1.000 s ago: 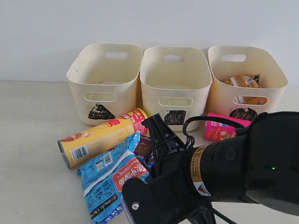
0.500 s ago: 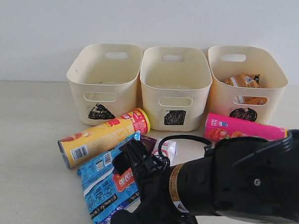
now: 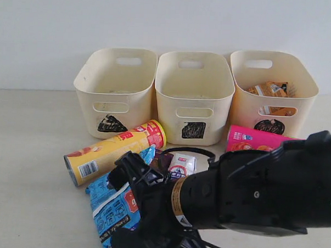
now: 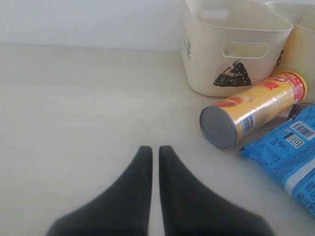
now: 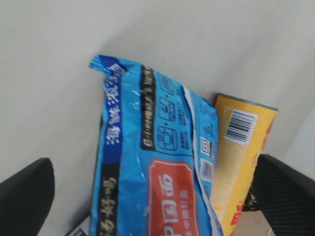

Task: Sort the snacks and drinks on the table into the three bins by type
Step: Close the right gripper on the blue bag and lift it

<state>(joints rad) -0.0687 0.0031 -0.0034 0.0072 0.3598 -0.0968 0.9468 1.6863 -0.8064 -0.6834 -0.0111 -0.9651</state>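
Right gripper [image 5: 153,162]: your jaws stand wide apart and hold nothing.
Blue packet [image 5: 128,128]: it lies flat on the table [image 4: 74,108], right between your two spread right fingers [image 5: 27,196]. You can't tell from here whether either finger touches it.
Packet looks: you've got crinkly, glossy bright blue film with a sealed end, a black band down one edge and a red panel in the middle.
Packet writing: there are white Chinese characters on the band and the panel, too soft to read, plus small white icon boxes and a barcode patch.
Yellow tube [image 5: 241,162]: it sits just beyond the packet, by your other right finger. It has a white barcode patch and a red label toward its far end.
Left gripper [image 4: 153,152]: your jaws are closed together over bare table, with nothing between them.
Ahead of the left tips: you see the yellow tube's silver end, and past it the triangle bin [image 4: 206,69].
Beyond the right gripper: the purple carton [image 3: 163,158] and the white-and-blue carton [image 3: 182,164] lie just past it. Farther on are the pink tube [image 3: 252,140], the square bin [image 3: 172,102] and the circle bin [image 3: 243,111].
Circle bin: it holds an orange-brown bag [image 3: 268,90].
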